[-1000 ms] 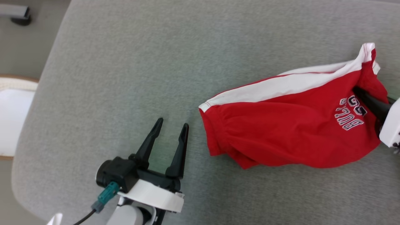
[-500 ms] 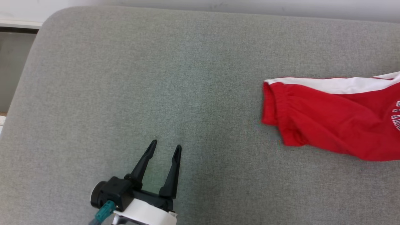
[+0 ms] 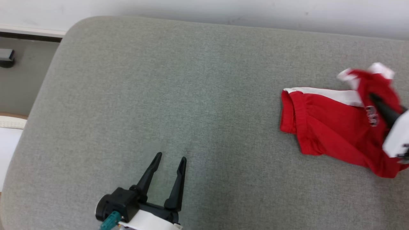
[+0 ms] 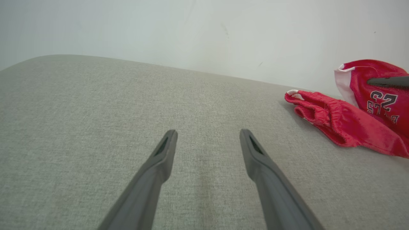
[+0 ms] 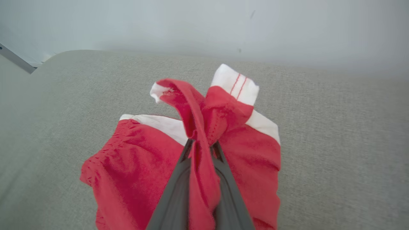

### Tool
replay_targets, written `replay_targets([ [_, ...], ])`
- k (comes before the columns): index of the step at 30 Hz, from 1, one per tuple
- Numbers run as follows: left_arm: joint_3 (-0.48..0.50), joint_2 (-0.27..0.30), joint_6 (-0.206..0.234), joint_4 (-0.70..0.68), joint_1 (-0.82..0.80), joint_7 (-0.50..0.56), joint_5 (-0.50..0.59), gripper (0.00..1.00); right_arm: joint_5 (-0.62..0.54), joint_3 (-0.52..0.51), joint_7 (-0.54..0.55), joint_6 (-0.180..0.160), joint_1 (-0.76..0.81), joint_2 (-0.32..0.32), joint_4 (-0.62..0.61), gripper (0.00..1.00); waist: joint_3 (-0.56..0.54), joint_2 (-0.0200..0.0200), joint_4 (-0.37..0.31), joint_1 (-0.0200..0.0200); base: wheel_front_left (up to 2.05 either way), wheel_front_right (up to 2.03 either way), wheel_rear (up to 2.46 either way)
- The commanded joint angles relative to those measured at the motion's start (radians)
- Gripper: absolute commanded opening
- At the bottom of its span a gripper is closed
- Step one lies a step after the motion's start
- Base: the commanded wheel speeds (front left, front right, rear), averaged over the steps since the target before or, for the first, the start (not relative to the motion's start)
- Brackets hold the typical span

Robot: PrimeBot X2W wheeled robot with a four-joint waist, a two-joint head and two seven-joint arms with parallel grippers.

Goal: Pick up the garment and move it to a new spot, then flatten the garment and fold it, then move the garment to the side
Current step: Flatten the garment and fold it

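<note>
Left gripper [image 3: 171,157] is pointing out across the grey cushion [image 3: 191,80], its two fingers standing spread with nothing between them. Farther out and well off to its right, the red shorts [image 3: 326,127] are lying with their long axis running left to right, the elastic waistband end facing the left gripper. Right gripper [image 3: 374,98] is pinching a bunched fold at the far right end and lifting it, so the right arm is looking much the nearer for carrying the shorts on
</note>
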Motion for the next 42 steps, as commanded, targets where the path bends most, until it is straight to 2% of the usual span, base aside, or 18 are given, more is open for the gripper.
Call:
replay_targets([
  [1, 0.005, 0.001, -0.004, 0.005, 0.014, 0.0, -0.009, 1.0, -0.019, 0.014, 0.013, 0.0, -0.013, 0.03, -0.009, 0.0, -0.006, -0.0001, 0.008, 0.0001, 0.0, 0.0, 0.0],
  [9, -0.02, -0.003, 0.0, 0.019, 0.012, 0.0, -0.029, 1.0, -0.184, 0.053, 0.018, 0.0, -0.066, 0.229, 0.065, 0.0, -0.012, -0.0001, 0.038, 0.0001, 0.0, 0.0, 0.0],
  [12, -0.028, -0.004, 0.011, 0.02, 0.018, 0.0, -0.042, 1.0, -0.221, 0.051, 0.006, 0.0, -0.069, 0.274, 0.084, 0.0, -0.018, -0.0001, 0.045, 0.0001, 0.0, 0.0, 0.0],
  [17, -0.034, -0.004, 0.022, 0.027, 0.031, 0.0, -0.052, 1.0, -0.268, 0.046, -0.02, 0.0, -0.061, 0.311, 0.113, 0.0, -0.032, -0.0001, 0.049, 0.0001, 0.0, 0.0, 0.0],
  [18, -0.036, -0.004, 0.021, 0.028, 0.033, 0.0, -0.054, 1.0, -0.266, 0.049, -0.026, 0.0, -0.059, 0.319, 0.115, 0.25, -0.035, -0.0001, 0.048, 0.0001, 0.0, 0.0, 0.0],
  [19, -0.037, -0.004, 0.025, 0.028, 0.035, 0.0, -0.056, 1.0, -0.264, 0.05, -0.036, 0.0, -0.057, 0.326, 0.116, 1.0, -0.038, -0.0001, 0.047, 0.0001, 0.0, 0.0, 0.0],
  [27, -0.019, -0.004, 0.026, 0.043, 0.047, 0.0, -0.044, 1.0, -0.217, 0.096, -0.091, 0.0, -0.031, 0.37, 0.117, 1.0, -0.068, -0.0001, 0.015, 0.0001, 0.0, 0.0, 0.0],
  [34, 0.024, -0.004, 0.021, 0.054, 0.081, 0.0, -0.025, 1.0, -0.146, 0.177, -0.17, 0.0, 0.048, 0.388, 0.047, 1.0, -0.136, -0.0001, -0.036, 0.0001, 0.0, 0.0, 0.0],
  [39, 0.067, -0.004, 0.015, 0.049, 0.122, 0.0, -0.01, 1.0, -0.213, 0.21, -0.302, 0.0, 0.123, 0.305, -0.027, 1.0, -0.193, -0.0001, -0.071, 0.0001, 0.0, 0.0, 0.0],
  [42, 0.09, -0.004, 0.017, 0.042, 0.149, 0.0, -0.003, 1.0, -0.294, 0.189, -0.41, 0.0, 0.183, 0.241, -0.052, 1.0, -0.222, -0.0001, -0.087, 0.0001, 0.0, 0.0, 0.0],
])
